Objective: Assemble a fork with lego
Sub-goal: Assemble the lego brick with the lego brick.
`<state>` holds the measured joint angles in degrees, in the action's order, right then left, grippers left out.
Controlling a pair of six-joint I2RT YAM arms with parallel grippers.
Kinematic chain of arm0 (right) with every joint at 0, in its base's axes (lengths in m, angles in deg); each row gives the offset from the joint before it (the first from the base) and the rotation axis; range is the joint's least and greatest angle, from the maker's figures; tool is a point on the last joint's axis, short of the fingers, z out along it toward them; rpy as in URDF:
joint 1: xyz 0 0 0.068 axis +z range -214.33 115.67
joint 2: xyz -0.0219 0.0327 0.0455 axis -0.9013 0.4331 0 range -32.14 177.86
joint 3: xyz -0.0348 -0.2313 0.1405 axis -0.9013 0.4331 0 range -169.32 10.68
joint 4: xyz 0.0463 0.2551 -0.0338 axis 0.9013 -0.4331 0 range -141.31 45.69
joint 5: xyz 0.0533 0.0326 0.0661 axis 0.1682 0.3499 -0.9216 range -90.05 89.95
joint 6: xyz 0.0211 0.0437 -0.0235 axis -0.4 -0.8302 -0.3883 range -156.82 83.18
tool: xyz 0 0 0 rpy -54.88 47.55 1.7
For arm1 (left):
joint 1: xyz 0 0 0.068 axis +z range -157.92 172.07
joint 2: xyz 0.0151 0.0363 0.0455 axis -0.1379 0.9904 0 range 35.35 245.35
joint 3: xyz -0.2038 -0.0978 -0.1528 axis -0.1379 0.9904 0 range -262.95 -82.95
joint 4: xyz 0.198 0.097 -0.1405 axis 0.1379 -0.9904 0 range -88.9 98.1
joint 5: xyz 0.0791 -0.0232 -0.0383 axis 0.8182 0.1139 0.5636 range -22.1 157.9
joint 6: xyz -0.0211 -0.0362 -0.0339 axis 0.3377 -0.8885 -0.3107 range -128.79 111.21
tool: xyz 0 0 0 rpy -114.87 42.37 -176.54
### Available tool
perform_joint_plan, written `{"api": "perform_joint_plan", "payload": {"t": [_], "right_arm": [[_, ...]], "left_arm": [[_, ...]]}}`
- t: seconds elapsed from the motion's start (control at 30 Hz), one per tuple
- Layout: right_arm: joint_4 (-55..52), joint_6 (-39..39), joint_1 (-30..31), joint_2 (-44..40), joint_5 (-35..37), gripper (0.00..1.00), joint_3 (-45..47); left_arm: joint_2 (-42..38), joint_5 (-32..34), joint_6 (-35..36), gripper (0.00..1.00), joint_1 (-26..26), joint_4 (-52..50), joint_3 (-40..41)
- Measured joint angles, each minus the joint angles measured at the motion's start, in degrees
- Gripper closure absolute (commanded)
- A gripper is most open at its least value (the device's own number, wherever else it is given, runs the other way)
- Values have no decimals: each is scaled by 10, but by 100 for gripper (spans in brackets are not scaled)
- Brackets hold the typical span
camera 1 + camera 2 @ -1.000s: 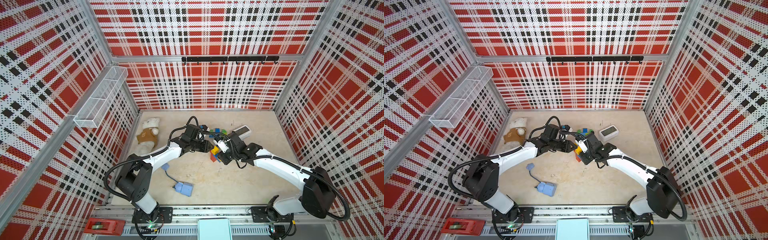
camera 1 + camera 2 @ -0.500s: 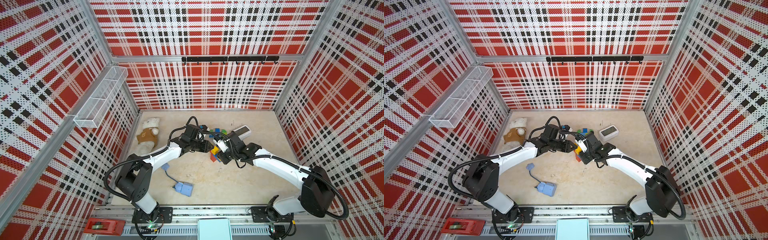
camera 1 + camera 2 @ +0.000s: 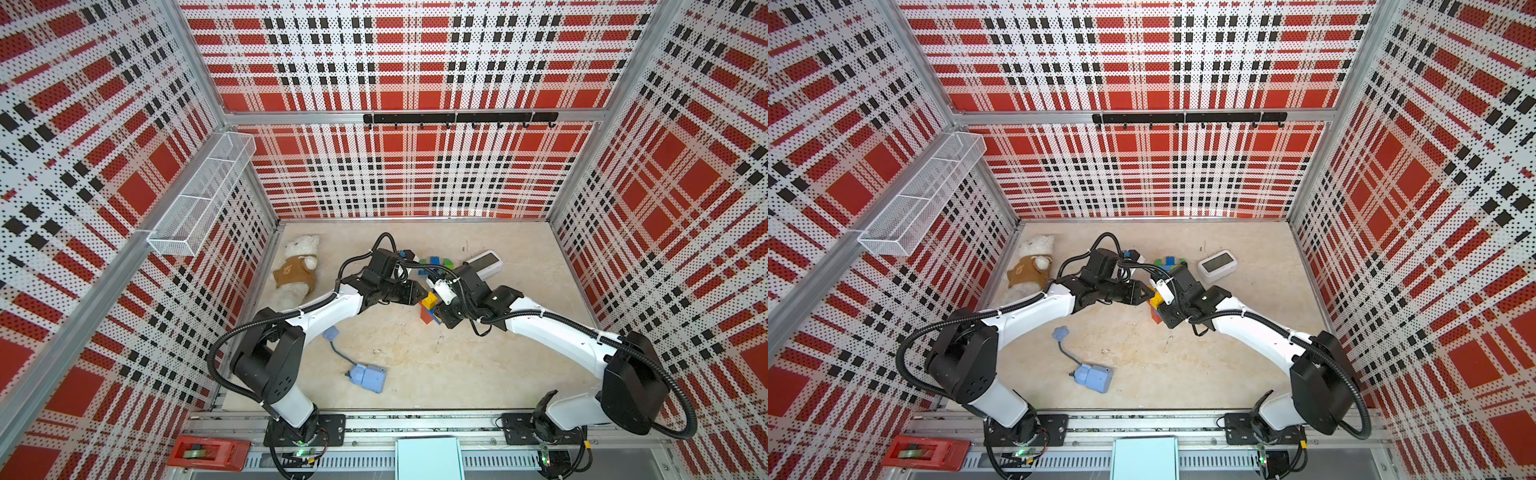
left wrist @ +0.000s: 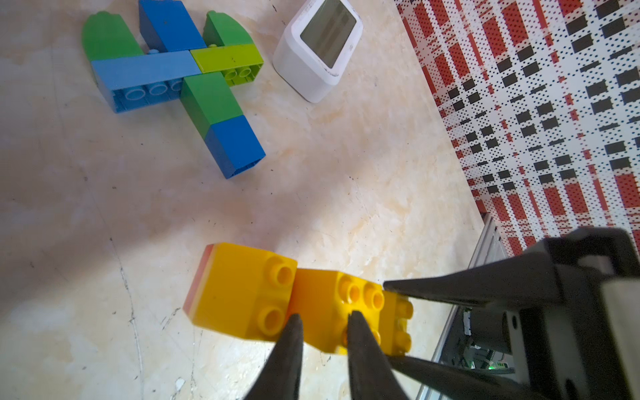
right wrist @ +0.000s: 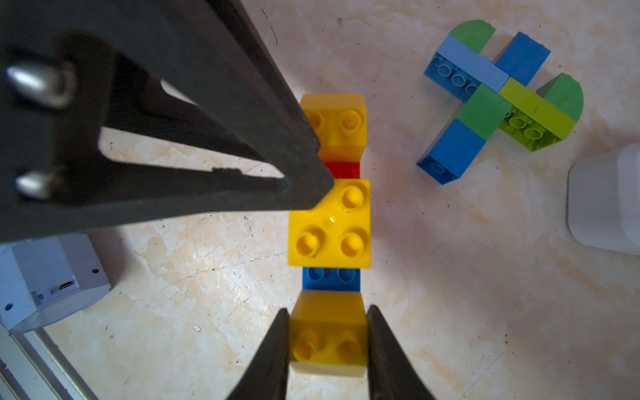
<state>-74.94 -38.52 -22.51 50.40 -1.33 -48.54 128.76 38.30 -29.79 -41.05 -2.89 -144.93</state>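
Enclosure: walls (image 3: 415,62) of perforated sheet printed in red, black and white plaid, set in aluminium posts.

Tabletop (image 3: 457,365): pale beige, marbled, scuffed with dark hairline marks and specks.

Left arm (image 3: 328,309) and right arm (image 3: 552,332), white with black joints, rise from the front edge and meet near the tabletop's middle.

White mesh basket (image 3: 199,199) hangs on the left wall. Black hook rail (image 3: 457,118) runs along the back wall.

White plush bear (image 3: 297,270) in a brown vest lies at the left edge, toward the back-left corner. Pale-blue box (image 3: 368,377) with a cord lies toward the front edge, left of centre. White device (image 3: 484,264) with a grey screen sits toward the back edge, right of centre.

Lego stack (image 5: 329,225): three yellow bricks in a row over a red and a blue brick, near the tabletop's middle, between the two grippers. Whether it touches the surface, cannot tell.

Second lego cluster (image 4: 180,76): blue, light blue, green and lime bricks joined in a cross. It lies flat behind the stack, just beside the white device but not touching it.

Right gripper (image 5: 328,310): clamped on the end yellow brick, one finger on each side.

Left gripper (image 4: 323,320): fingers nearly together, tips pinching the middle yellow brick.
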Motion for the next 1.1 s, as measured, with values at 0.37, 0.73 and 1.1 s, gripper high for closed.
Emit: {"api": "perform_joint_plan", "payload": {"t": [0.37, 0.73, 1.1], "right_arm": [[46, -36, 0, -41, 0, 0, 16], [332, -367, -26, -203, 31, 0, 269], [684, -631, -30, -109, 7, 0, 434]], "left_arm": [[0, 0, 0, 73, 0, 0, 0], [0, -2, 0, 74, 2, 0, 0], [0, -2, 0, 74, 2, 0, 0]]}}
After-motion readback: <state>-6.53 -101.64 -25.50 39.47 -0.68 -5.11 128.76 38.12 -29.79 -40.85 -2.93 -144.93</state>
